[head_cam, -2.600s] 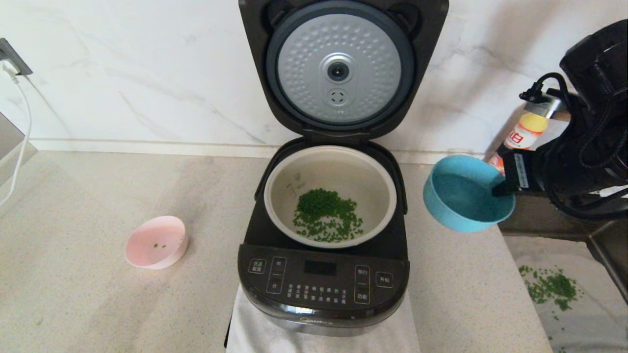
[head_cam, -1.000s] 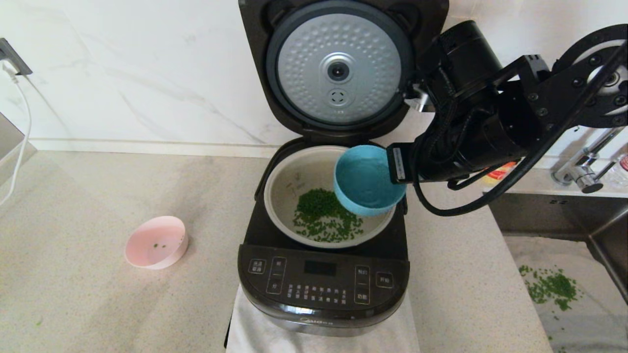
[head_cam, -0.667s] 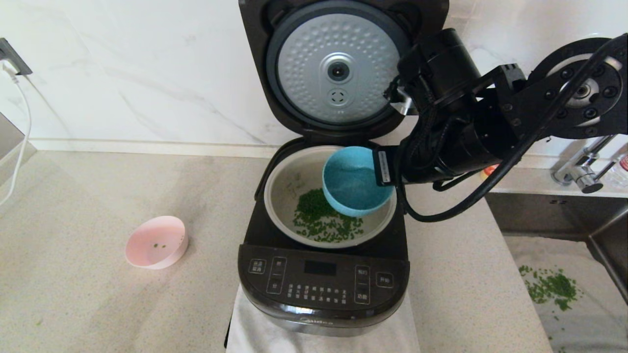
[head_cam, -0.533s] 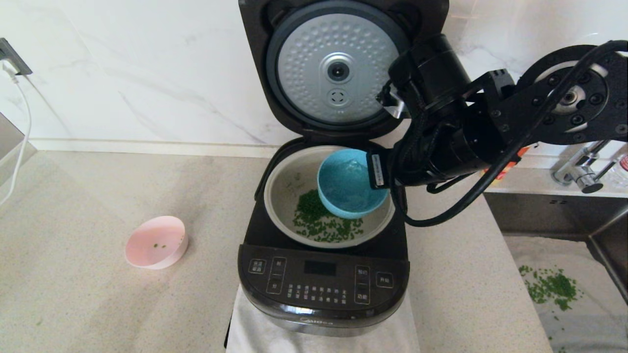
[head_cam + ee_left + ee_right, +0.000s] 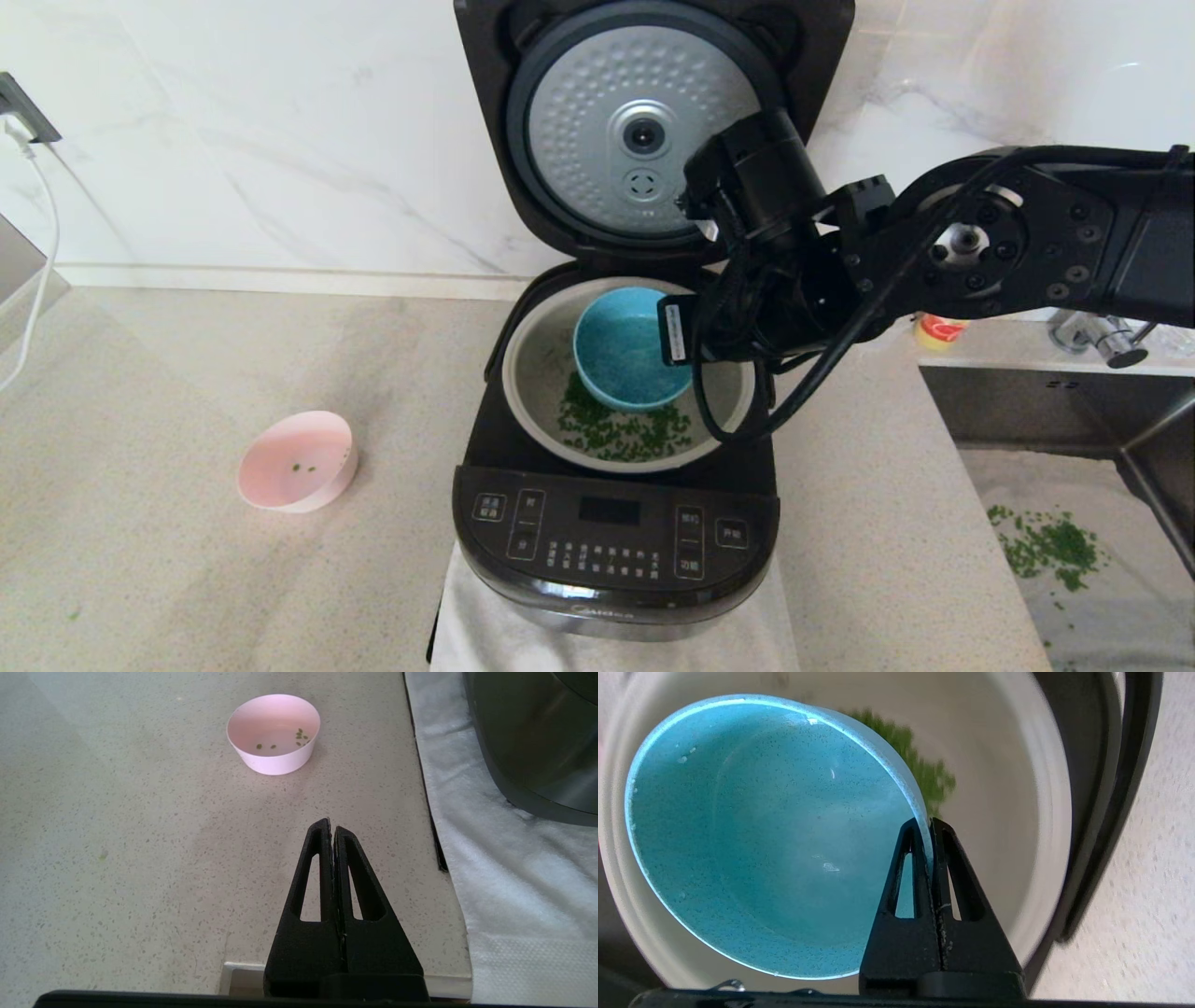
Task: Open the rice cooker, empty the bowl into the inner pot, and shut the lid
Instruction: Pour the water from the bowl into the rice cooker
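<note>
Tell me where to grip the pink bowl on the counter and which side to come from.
Pinch the thin rim wall of the small pink round bowl, one finger inside and one outside, coming from above. It stands upright and open-topped on the speckled beige counter, left of the glossy black rice cooker. The shut left gripper is nearest.

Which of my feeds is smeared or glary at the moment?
Right wrist view: green bits and grey-beige inner pot rim are motion-smeared, though the blue bowl stays crisp. Head view: sharp, soft glare on the marble wall. Left wrist view: sharp, evenly lit.
</note>
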Available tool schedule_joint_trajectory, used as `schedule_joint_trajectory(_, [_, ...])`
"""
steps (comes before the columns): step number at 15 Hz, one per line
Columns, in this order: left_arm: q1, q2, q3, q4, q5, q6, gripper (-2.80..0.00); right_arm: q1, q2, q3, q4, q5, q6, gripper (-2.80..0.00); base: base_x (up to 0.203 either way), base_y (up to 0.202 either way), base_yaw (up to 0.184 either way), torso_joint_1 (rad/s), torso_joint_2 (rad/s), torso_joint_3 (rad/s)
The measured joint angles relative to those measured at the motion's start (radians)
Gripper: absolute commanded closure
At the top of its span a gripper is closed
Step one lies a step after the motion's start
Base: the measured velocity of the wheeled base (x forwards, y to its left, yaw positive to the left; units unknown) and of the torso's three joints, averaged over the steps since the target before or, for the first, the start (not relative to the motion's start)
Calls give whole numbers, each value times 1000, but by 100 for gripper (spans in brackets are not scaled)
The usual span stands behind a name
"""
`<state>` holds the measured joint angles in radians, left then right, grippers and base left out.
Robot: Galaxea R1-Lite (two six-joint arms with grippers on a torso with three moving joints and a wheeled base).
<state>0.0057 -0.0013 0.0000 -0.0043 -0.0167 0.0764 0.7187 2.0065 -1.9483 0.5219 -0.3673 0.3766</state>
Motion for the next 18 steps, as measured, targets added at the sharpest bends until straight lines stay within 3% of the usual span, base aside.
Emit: schedule_joint_trajectory(18, [0,0,0,0,-1,0,0,40,16,19,-169,-281,3,0,0,0,0,0,0,0])
